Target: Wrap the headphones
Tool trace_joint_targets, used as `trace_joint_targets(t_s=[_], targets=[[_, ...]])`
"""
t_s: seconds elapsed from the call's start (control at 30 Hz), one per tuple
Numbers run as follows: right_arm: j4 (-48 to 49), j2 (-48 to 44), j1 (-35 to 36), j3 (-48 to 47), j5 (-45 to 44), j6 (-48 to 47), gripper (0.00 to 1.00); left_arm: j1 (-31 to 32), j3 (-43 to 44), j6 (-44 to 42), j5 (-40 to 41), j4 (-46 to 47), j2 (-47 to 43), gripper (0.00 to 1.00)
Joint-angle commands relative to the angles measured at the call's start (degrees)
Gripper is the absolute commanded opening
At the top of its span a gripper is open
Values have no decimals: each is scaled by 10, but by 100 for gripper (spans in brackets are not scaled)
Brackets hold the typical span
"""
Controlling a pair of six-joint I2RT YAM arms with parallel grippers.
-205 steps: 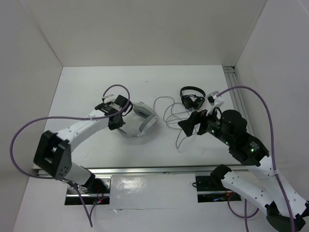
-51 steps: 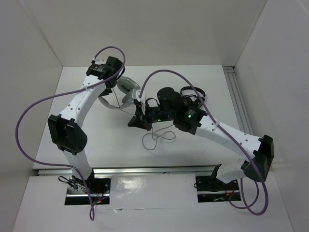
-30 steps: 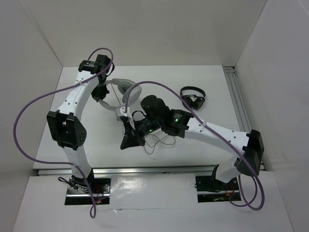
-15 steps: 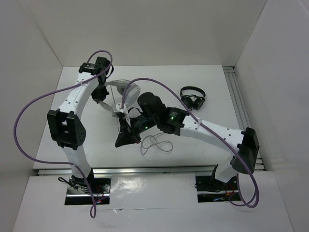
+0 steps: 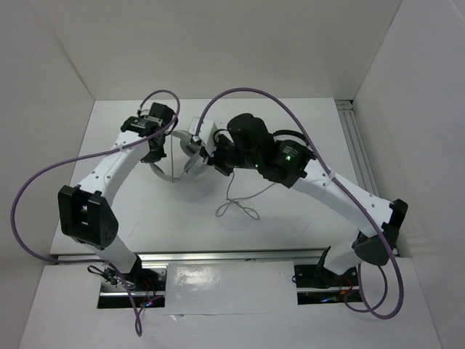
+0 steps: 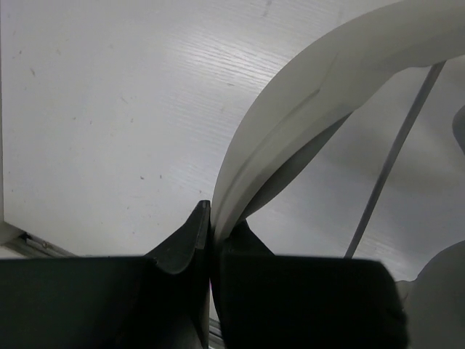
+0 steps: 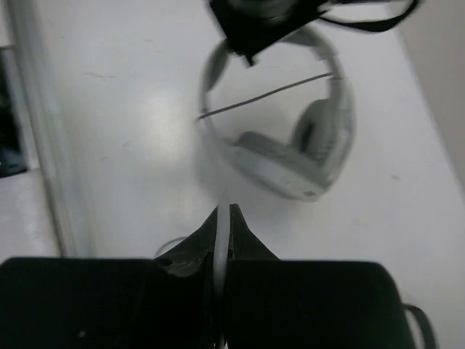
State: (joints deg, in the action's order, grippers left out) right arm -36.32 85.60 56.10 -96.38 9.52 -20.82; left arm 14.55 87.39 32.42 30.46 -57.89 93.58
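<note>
The headphones (image 7: 290, 163) sit left of the table's (image 5: 138, 214) middle, left gripper (image 6: 211, 240) clamped on the stiff, light headband (image 6: 290, 109) (the soundest hold), right gripper (image 7: 224, 218) pinching the limp, slippery cable (image 5: 236, 200).

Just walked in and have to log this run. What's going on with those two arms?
The left gripper is shut on the headband of the light grey headphones. The right gripper, close beside them, is shut on their thin grey cable. One strand crosses the headband's opening; the rest trails to a loose loop on the table, so the wrapping isn't finished.
</note>
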Motion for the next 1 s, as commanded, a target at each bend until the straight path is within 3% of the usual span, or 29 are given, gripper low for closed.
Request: trace_joint_targets(t_s=[0.0, 0.13, 0.2, 0.3, 0.5, 0.63, 0.83, 0.87, 0.97], targets=[[72, -63, 8, 37, -200, -54, 0, 50, -31, -40, 27, 51, -38, 0], [229, -109, 14, 130, -351, -113, 0, 124, -70, -33, 49, 36, -89, 0], [319, -123, -9, 164, -381, -129, 0, 172, -95, -32, 55, 36, -128, 0], [349, -115, -66, 158, -359, -121, 0, 220, -116, -39, 50, 29, -162, 0], [360, -87, -207, 127, -180, -48, 0, 334, -111, -60, 37, 3, -248, 0], [347, -60, -268, 96, -39, -16, 0, 334, -90, -97, -28, 3, -294, 0], [347, -14, -363, 29, 246, 91, 3, 351, -14, -138, -75, -3, -315, 0], [366, -7, -374, 22, 328, 112, 3, 351, -1, -138, -75, -3, -308, 0], [456, 10, -388, 46, 452, 235, 4, 351, 59, -138, -80, -3, -295, 0]])
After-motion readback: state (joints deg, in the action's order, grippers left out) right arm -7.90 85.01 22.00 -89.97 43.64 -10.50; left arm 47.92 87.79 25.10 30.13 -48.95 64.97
